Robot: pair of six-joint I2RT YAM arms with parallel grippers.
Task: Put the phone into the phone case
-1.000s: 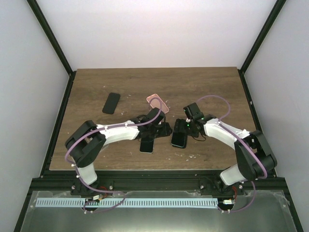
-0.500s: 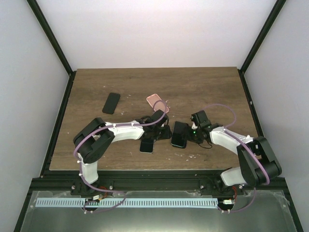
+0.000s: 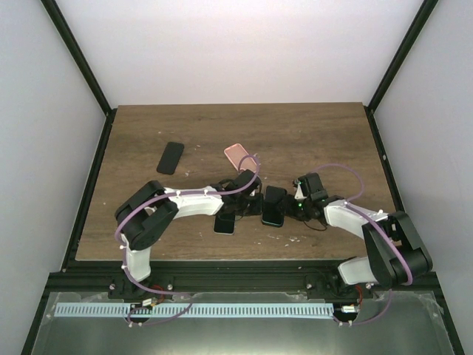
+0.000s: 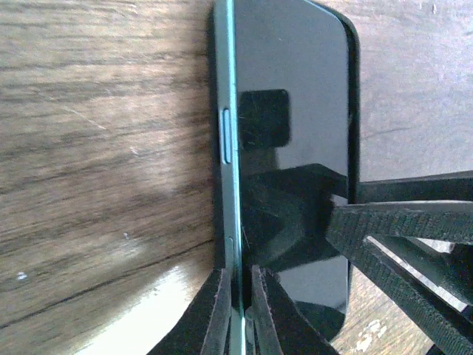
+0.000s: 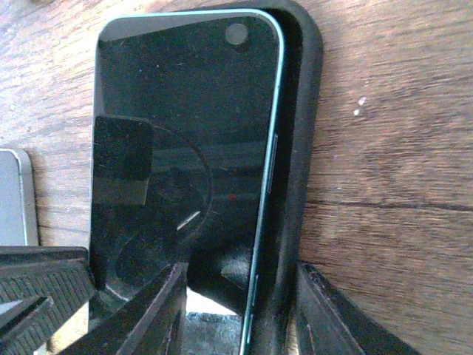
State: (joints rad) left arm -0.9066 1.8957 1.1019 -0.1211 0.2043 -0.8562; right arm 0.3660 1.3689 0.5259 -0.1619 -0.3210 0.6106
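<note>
Phone of black glass with teal rim [image 5: 177, 133] part-seated in black rubbery phone case [image 5: 303, 111]. Left gripper [image 4: 238, 292] narrow, pinching phone's bare edge — left wrist view only. Right gripper [image 5: 240, 285] closing on case wall — right wrist view only.

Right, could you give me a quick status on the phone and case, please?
Left gripper pinching edge of phone, right gripper closing on phone case wall. Phone lying in the case, seating unclear. Second phone close alongside, not touching.
</note>
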